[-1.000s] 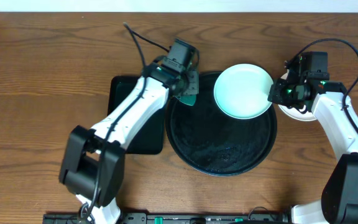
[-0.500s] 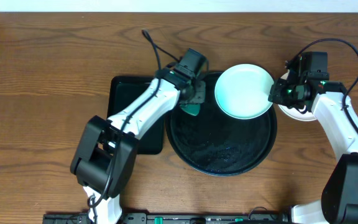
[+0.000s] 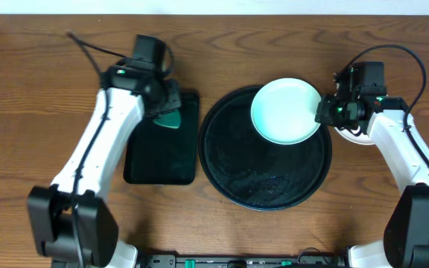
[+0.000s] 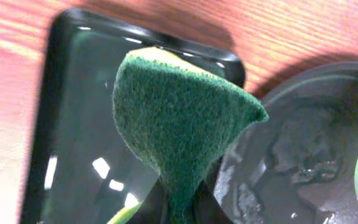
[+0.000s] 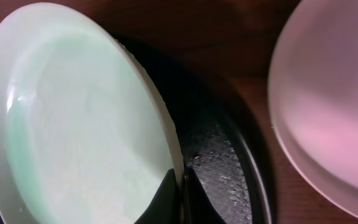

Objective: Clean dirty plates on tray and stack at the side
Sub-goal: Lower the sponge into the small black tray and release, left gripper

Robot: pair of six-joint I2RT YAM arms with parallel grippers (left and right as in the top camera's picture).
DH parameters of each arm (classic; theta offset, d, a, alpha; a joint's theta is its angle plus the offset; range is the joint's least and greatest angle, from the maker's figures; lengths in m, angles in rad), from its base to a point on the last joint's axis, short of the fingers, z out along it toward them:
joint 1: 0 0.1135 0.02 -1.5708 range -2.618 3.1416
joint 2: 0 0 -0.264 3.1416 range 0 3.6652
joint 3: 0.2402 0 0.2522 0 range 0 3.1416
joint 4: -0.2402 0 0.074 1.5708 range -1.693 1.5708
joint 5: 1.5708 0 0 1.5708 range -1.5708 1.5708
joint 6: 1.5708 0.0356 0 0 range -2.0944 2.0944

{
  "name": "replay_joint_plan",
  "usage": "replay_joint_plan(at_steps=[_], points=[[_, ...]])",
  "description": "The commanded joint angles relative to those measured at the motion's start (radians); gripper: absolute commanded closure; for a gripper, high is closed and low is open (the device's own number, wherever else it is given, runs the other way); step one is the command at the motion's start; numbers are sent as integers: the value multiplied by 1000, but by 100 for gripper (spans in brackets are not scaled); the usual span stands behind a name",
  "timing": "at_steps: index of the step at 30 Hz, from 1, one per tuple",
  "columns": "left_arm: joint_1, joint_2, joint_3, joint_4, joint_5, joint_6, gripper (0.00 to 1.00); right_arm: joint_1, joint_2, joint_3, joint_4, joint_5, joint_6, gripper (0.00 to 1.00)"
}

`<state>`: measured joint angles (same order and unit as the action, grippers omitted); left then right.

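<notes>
A pale-mint plate [image 3: 285, 112] hangs tilted over the back right of the round black tray [image 3: 267, 190], and my right gripper [image 3: 324, 115] is shut on its right rim. In the right wrist view the fingers pinch the plate's [image 5: 79, 124] edge at my right gripper [image 5: 182, 190], above the wet tray [image 5: 225, 168]. No smear shows on the plate's face. My left gripper [image 3: 166, 110] is shut on a green sponge [image 3: 170, 119], held over the rectangular tray. The sponge [image 4: 179, 106] stands up from my left gripper [image 4: 178, 202].
A small rectangular black tray [image 3: 162, 160] lies left of the round tray; its glossy floor [image 4: 79, 124] shows below the sponge. A white plate [image 3: 354, 135] rests on the table right of the round tray, under my right arm, and appears as a plate [image 5: 328, 106] beside the held one.
My left arm has swung left with the sponge, from the round tray's back rim to above the rectangular tray. The right gripper has shifted the plate slightly left.
</notes>
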<state>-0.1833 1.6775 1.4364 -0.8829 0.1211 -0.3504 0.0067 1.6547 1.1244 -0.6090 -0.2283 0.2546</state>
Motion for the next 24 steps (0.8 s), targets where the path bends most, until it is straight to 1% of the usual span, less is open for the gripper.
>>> replay_joint_plan(at_steps=[1, 6, 14, 19, 24], points=[[50, -23, 25, -33, -6, 74, 92, 29, -20, -1, 4, -8, -1, 99], [72, -6, -40, -27, -8, 97, 92, 64, -20, -1, 10, -8, -1, 99], [72, 72, -171, 36, -29, 133, 92, 99, -20, -1, 14, -8, -1, 99], [72, 131, -179, 41, -55, 133, 92, 99, -20, -1, 14, -8, -1, 99], [72, 140, -179, 51, -54, 132, 92, 99, -20, -1, 14, -8, -1, 99]])
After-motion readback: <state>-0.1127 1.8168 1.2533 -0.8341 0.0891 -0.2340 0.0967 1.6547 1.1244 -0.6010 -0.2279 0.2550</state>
